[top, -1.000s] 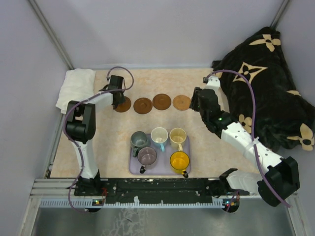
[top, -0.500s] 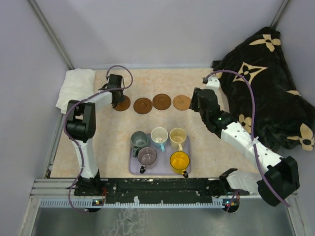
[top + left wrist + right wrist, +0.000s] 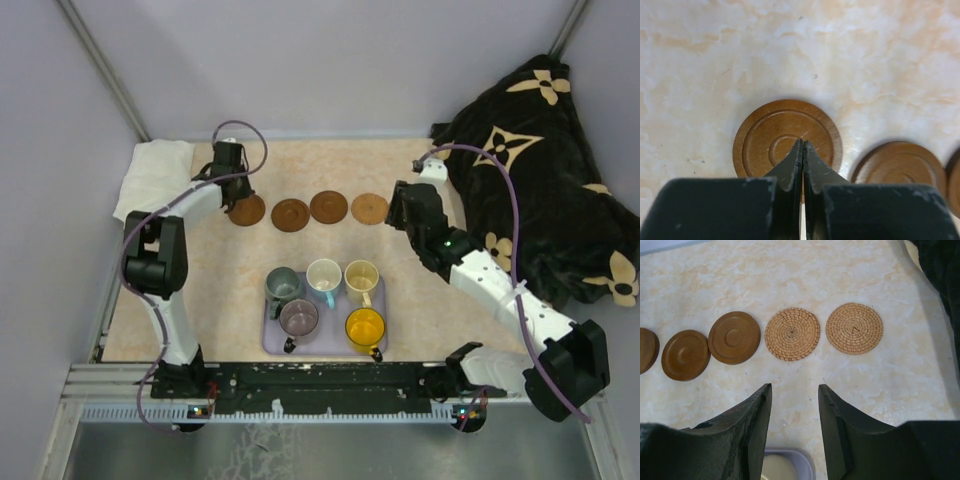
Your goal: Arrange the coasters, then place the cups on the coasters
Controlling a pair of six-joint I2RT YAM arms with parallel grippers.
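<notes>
Coasters [image 3: 792, 334] lying in a row toward the worktop's [image 3: 220, 290] far edge, awaiting cups [image 3: 324, 275] sitting on the tray [image 3: 330, 345] by its near edge, left gripper [image 3: 803, 145] hovering shut and empty over the leftmost disc [image 3: 760, 145], seemingly squaring it up, right gripper [image 3: 794, 390] hanging half-open, gripping nothing.

No lettering or numbers can be read anywhere; the black blanket [image 3: 560, 190] carries only tan flower emblems.
</notes>
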